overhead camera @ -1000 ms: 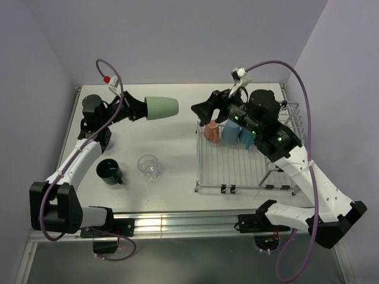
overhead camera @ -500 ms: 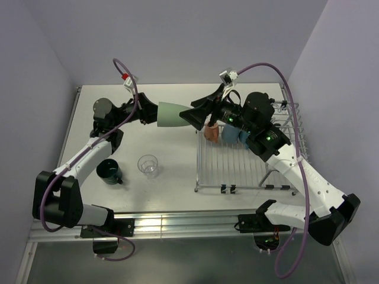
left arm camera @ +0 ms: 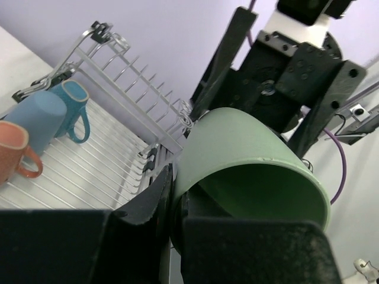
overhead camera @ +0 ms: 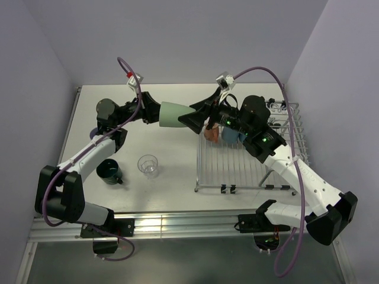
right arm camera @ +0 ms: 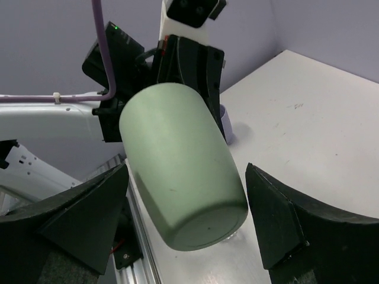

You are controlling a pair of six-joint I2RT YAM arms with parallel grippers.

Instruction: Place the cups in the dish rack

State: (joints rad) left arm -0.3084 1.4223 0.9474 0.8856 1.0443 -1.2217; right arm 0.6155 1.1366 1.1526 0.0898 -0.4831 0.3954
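Now we hold the green cup (overhead camera: 172,114) sideways just left of the dish rack (overhead camera: 237,173), left gripper (overhead camera: 154,112) clamped on its rim, its base pointing into our right gripper (overhead camera: 193,115), jaws wide open.

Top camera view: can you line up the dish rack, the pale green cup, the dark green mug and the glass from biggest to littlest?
1. dish rack
2. pale green cup, but it is held up nearer the camera, so unsure
3. dark green mug and glass: they look about alike
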